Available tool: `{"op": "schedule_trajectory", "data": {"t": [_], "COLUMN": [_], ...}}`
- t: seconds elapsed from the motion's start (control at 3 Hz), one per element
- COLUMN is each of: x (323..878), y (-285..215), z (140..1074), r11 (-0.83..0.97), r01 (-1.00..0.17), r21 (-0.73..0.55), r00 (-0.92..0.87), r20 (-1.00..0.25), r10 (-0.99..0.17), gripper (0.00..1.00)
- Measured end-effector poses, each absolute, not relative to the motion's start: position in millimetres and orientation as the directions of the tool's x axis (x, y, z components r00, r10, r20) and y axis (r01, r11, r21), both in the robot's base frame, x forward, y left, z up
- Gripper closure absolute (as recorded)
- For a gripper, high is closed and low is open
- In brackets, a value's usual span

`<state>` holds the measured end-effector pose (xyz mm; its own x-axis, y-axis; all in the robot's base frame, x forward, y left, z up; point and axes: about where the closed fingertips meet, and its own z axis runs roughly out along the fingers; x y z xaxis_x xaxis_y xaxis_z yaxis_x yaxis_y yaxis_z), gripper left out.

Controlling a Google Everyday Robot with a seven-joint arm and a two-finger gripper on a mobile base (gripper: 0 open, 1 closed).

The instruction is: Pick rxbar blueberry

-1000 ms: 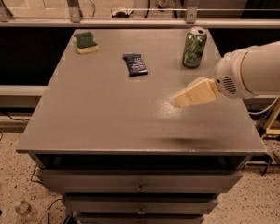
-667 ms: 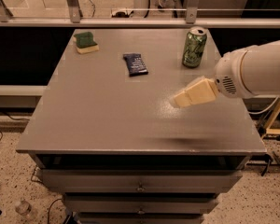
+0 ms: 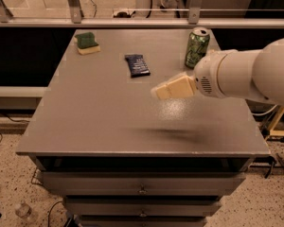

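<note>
The rxbar blueberry (image 3: 137,65) is a small flat dark navy bar lying on the grey table top (image 3: 109,112), towards the back centre. My gripper (image 3: 162,91) is cream-coloured and reaches in from the right on a thick white arm (image 3: 246,74). It hovers above the table, to the right of and nearer than the bar, apart from it. Nothing shows in the gripper.
A green drink can (image 3: 197,47) stands upright at the back right, just behind the arm. A green-topped yellow sponge (image 3: 87,42) lies at the back left. A railing (image 3: 132,22) runs behind the table. Drawers (image 3: 142,189) are below the front edge.
The gripper and arm have moved left and a little towards the back, closer to the bar. The bar, can and sponge have not moved.
</note>
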<state>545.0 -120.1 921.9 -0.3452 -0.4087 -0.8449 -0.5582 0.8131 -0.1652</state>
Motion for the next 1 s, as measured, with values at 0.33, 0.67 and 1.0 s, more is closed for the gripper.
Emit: {"op": "schedule_trajectory", "data": {"t": [0.33,0.67,1.0], "x": [583.7,613.3,637.0], "y": [-89.6,-67.8,-46.4], "z": [929.7,936.3,936.1], "r11": [0.827,0.835,0.840], "r01": [-0.552,-0.547,-0.542], "r21": [-0.105,-0.050,-0.023], "r00": [-0.274,-0.236,-0.225], "r20": [-0.914,-0.949,-0.959], "r10": [-0.298,-0.212,-0.171], "gripper": [0.00,0.00,0.00]}}
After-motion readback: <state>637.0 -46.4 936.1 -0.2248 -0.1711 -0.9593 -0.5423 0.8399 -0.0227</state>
